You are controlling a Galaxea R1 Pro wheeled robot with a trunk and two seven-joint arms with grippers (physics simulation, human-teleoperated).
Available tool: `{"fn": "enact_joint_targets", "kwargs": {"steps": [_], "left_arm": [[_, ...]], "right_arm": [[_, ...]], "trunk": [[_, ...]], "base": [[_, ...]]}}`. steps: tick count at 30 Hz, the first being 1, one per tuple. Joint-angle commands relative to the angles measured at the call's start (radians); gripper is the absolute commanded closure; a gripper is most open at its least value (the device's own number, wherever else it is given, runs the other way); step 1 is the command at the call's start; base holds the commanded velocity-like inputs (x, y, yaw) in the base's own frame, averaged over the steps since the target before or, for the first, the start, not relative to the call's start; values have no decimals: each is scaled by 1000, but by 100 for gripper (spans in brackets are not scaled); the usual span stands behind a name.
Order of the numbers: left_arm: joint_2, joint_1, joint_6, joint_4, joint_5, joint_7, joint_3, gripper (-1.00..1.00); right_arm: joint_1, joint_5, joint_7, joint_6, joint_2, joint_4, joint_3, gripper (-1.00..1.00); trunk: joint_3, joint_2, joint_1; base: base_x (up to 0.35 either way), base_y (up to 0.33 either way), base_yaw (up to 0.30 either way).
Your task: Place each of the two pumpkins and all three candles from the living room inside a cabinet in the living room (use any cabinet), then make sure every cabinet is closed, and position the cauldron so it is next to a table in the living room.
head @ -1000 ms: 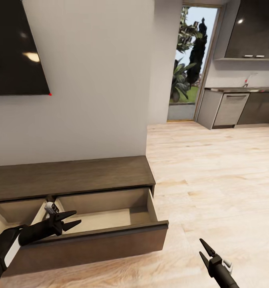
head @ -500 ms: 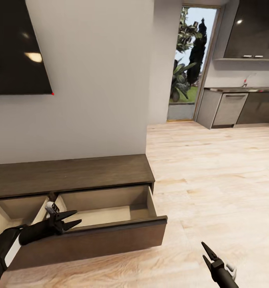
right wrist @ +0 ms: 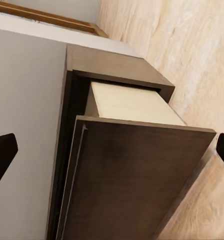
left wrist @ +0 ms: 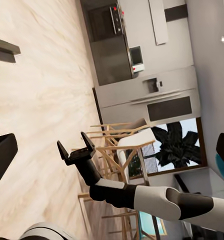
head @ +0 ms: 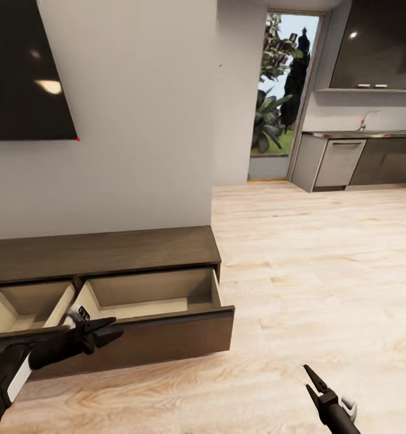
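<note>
The cabinet (head: 106, 253) is a long low dark-brown unit against the wall, with both pull-out fronts partly open and pale insides showing. My left gripper (head: 103, 330) is open and hangs at the top edge of the right drawer front (head: 166, 334), near its left end. My right gripper (head: 313, 381) is open, low over the floor to the cabinet's right; it appears again in the left wrist view (left wrist: 74, 150). In the right wrist view the same drawer front (right wrist: 137, 180) is close ahead. Pumpkins, candles, cauldron and table are out of view.
A black screen (head: 22, 66) hangs on the wall above the cabinet. Pale wood floor (head: 317, 271) stretches right toward grey kitchen units (head: 341, 163) and a glazed doorway (head: 275, 102). Wooden chairs (left wrist: 117, 150) stand in the left wrist view.
The whole picture has shifted: the cabinet now sits higher and further left. The right drawer looks less far out, and my left gripper is over its front edge instead of its inside.
</note>
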State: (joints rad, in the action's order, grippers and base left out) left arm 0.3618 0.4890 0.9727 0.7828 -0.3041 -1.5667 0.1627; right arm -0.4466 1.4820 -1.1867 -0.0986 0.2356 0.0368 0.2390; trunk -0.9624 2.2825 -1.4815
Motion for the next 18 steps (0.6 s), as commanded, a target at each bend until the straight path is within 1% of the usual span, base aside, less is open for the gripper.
{"fn": "enact_joint_targets", "kwargs": {"steps": [1, 6, 8, 12, 18], "left_arm": [[0, 0, 11, 1, 2, -4, 0, -100], [0, 0, 11, 0, 2, -4, 0, -100], [0, 0, 11, -1, 2, -4, 0, -100], [0, 0, 11, -2, 0, -4, 0, -100], [0, 0, 11, -3, 1, -4, 0, -100]], "right_arm": [[-1, 11, -5, -10, -1, 3, 8, -100], [-1, 11, -5, -10, -1, 3, 8, -100], [-1, 10, -4, -10, -2, 3, 8, -100], [-1, 9, -4, -9, -2, 3, 8, -100], [-1, 9, -4, -7, -2, 3, 8, -100]], "trunk": [[-1, 0, 0], [-1, 0, 0], [1, 0, 0], [5, 0, 0], [11, 0, 0]], "base": [[-115, -281, 0], [-106, -284, 7], [-114, -205, 108], [-95, -79, 162], [-20, -14, 184]]}}
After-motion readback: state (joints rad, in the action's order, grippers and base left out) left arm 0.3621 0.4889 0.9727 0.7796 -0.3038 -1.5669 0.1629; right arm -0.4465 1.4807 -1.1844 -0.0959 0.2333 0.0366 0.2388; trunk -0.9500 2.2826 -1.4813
